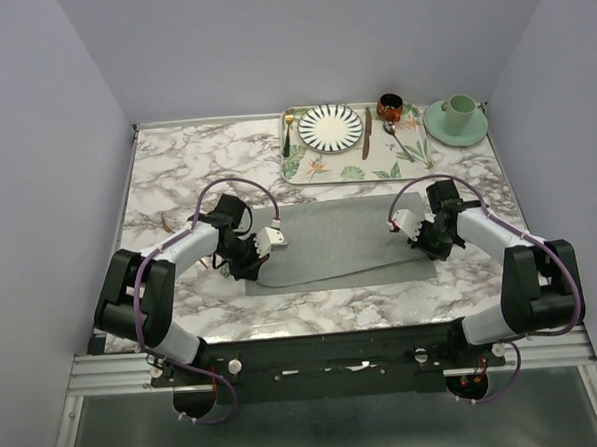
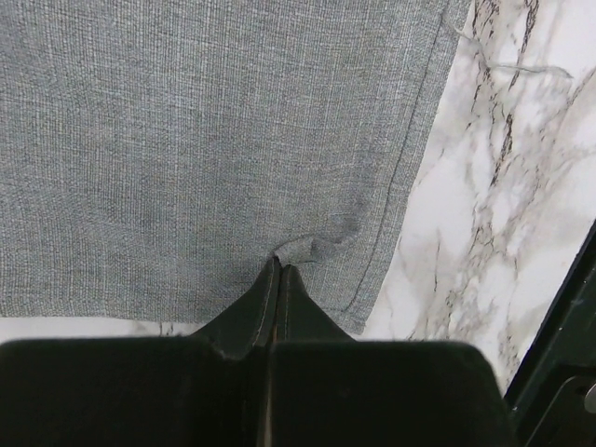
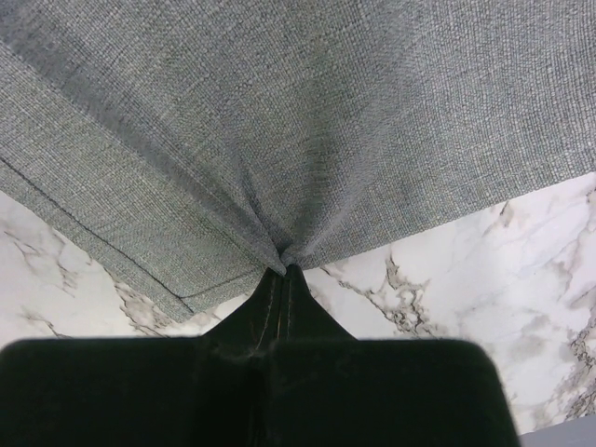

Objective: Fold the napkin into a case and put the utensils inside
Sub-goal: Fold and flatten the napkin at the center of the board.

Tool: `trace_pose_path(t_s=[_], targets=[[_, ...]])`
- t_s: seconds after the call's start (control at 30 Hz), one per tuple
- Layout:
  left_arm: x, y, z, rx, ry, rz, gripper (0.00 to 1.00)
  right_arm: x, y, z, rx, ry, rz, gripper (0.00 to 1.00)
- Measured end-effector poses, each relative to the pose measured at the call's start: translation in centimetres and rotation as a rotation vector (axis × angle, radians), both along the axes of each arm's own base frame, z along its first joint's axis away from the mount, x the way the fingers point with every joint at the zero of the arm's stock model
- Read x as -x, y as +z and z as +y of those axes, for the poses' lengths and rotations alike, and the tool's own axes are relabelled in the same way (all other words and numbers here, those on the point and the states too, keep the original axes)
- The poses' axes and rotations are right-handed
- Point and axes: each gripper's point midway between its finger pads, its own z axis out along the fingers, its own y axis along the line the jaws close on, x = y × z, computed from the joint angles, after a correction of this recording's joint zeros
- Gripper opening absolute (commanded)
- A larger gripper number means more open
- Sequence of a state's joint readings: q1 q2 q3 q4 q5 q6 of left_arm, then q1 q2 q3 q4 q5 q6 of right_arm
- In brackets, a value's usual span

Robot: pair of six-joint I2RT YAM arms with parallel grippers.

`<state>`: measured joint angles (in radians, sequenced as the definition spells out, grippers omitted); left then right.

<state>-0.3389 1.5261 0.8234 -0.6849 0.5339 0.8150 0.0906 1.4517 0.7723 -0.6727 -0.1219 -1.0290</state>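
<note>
The grey napkin (image 1: pixel 335 244) lies on the marble table as a wide rectangle, with one layer folded over another in the right wrist view (image 3: pixel 326 112). My left gripper (image 1: pixel 247 260) is shut on a small pinch of cloth near the napkin's left near corner (image 2: pixel 186 140); the fingertips (image 2: pixel 279 272) meet on a raised wrinkle. My right gripper (image 1: pixel 432 243) is shut on the napkin's right edge, bunching the cloth at its tips (image 3: pixel 289 270). The spoon (image 1: pixel 399 138) lies on the leaf-patterned tray (image 1: pixel 326 170) at the back. I cannot make out the copper-pink fork.
The tray holds a striped plate (image 1: pixel 331 128), a gold fork with a dark handle (image 1: pixel 288 132), a brown-handled knife (image 1: pixel 368 133) and a dark mug (image 1: pixel 389 106). A green cup on a saucer (image 1: pixel 457 119) stands at the back right. Walls enclose the table.
</note>
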Motion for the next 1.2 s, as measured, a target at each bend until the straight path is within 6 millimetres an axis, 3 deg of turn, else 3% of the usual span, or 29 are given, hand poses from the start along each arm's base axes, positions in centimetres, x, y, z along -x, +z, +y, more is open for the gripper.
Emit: trace_pose_path(t_s=[0.23,0.47,0.6,0.87,1.03,1.2], targets=[[-0.6,0.3,0.0,-0.006,0.002,-0.017,0.0,0.3,0.5,0.1,-0.01,-0.006,0.0,0.01],[-1.1,3.1,0.1,0.001,-0.011,-0.087,0.0,1.2,3.1,0.6,-0.041,-0.002,-0.04,0.01],[-0.8,4.1,0.3,0.006,-0.025,-0.115,0.0,1.6,2.9,0.7,-0.049,-0.001,-0.031,0.01],[0.6,1.7,1.0,-0.025,-0.037,-0.064,0.0,3.8,-0.1,0.9,-0.053,-0.017,0.083,0.01],[0.6,0.4,1.0,-0.039,-0.034,-0.032,0.02,3.7,-0.2,0.9,-0.053,-0.023,0.088,0.01],[0.5,0.4,1.0,-0.041,-0.031,-0.036,0.0,3.7,-0.1,0.9,-0.054,-0.028,0.089,0.01]])
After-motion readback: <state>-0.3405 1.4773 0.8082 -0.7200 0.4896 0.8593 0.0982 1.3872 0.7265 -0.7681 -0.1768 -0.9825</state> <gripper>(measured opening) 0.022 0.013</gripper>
